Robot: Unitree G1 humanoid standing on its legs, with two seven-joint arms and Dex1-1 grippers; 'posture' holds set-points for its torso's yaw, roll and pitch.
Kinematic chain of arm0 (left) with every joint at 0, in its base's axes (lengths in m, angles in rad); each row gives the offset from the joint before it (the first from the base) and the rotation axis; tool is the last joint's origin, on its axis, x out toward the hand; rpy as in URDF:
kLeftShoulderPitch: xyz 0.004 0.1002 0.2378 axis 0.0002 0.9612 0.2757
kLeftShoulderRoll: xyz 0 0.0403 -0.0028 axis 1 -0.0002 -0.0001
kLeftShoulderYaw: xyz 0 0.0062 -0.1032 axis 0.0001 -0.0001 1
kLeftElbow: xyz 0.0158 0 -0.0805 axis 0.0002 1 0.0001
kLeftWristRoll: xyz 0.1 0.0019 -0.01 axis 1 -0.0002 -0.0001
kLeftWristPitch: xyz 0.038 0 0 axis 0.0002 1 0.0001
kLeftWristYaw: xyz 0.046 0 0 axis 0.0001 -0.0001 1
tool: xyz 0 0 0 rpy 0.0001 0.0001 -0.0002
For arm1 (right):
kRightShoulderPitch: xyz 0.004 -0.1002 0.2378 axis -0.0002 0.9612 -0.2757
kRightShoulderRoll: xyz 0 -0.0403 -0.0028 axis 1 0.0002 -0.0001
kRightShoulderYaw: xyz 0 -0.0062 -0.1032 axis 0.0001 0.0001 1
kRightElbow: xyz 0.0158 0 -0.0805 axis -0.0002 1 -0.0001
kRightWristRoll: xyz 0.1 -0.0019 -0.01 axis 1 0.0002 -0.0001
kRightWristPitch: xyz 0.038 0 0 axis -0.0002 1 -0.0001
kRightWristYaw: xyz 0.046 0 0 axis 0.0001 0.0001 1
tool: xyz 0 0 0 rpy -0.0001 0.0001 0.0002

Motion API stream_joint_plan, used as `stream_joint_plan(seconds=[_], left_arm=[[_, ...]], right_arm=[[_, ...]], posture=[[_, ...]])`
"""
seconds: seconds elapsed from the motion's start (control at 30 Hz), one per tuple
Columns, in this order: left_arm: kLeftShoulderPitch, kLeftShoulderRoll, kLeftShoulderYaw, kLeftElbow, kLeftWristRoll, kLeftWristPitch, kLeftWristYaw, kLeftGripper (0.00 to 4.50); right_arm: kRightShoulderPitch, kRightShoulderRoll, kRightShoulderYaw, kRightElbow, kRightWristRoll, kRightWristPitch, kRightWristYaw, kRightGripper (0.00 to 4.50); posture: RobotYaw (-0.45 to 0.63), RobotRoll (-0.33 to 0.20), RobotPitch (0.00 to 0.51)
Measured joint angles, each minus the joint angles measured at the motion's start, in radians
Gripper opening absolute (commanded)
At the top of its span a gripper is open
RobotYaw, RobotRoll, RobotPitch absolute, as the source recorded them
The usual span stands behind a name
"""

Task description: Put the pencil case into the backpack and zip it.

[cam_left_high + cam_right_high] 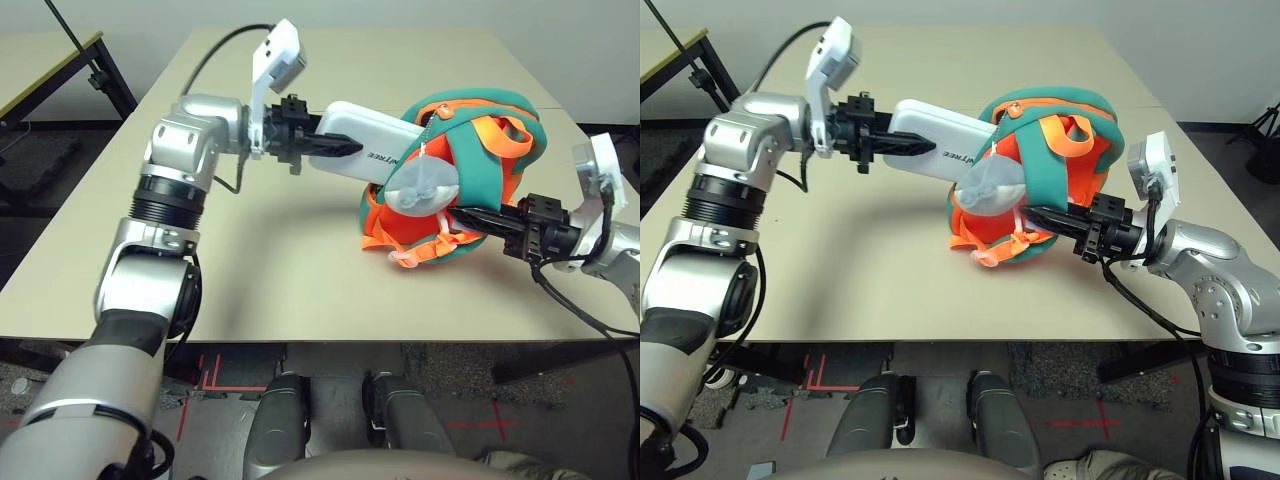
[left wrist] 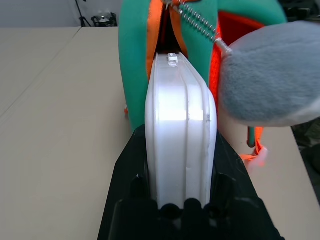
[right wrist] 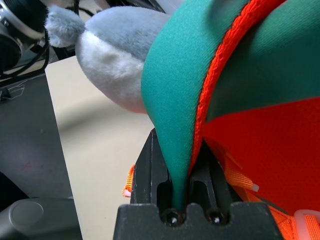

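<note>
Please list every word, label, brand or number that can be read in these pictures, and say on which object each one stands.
Dark lettering on the white pencil case, near the end that enters the backpack: it ends in "tree"; its first letters are hidden behind the left gripper's finger.
No other readable text, label or number on the backpack, plush toy or table.

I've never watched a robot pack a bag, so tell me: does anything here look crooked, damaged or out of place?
Nothing looks damaged or spilled. The backpack sits tipped on the table, its edge pinched by the right gripper. The left gripper holds the pencil case tilted, far end at the opening. The plush toy dangles in front.
</note>
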Motion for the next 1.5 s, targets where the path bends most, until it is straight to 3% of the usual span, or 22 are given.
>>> stream_joint_plan(seconds=[0.1, 0.4, 1.03, 1.13, 1.4, 1.43, 1.5], left_arm=[[0.037, -0.054, -0.010, 0.013, 0.021, -0.049, 0.051, 1.26], [0.074, -0.066, -0.036, -0.026, 0.022, 0.019, 0.070, 4.50], [0.107, 0.025, 0.084, -0.208, -0.065, 0.152, 0.145, 4.50], [0.111, 0.026, 0.086, -0.212, -0.073, 0.163, 0.152, 3.56], [0.136, 0.013, 0.073, -0.215, -0.083, 0.170, 0.160, 0.24], [0.136, 0.007, 0.069, -0.213, -0.083, 0.165, 0.161, 0.00], [0.136, -0.015, 0.066, -0.205, -0.083, 0.152, 0.162, 0.00]], right_arm=[[0.000, 0.000, 0.003, 0.000, 0.000, 0.000, 0.000, 0.04], [0.000, 0.000, 0.011, 0.000, -0.001, 0.000, 0.000, 0.04], [-0.016, 0.002, 0.028, 0.014, -0.021, -0.002, 0.007, 0.04], [-0.023, 0.002, 0.032, 0.026, -0.022, -0.002, 0.014, 0.04], [-0.033, 0.002, 0.040, 0.031, -0.026, -0.003, 0.017, 0.04], [-0.033, 0.002, 0.040, 0.031, -0.028, -0.003, 0.017, 0.04], [-0.033, 0.002, 0.040, 0.031, -0.029, -0.003, 0.017, 0.04]], posture=[[0.07, 0.000, 0.086], [0.07, 0.000, 0.095], [0.09, 0.000, 0.106], [0.10, 0.000, 0.107], [0.08, 0.000, 0.106], [0.08, 0.000, 0.106], [0.07, 0.000, 0.104]])
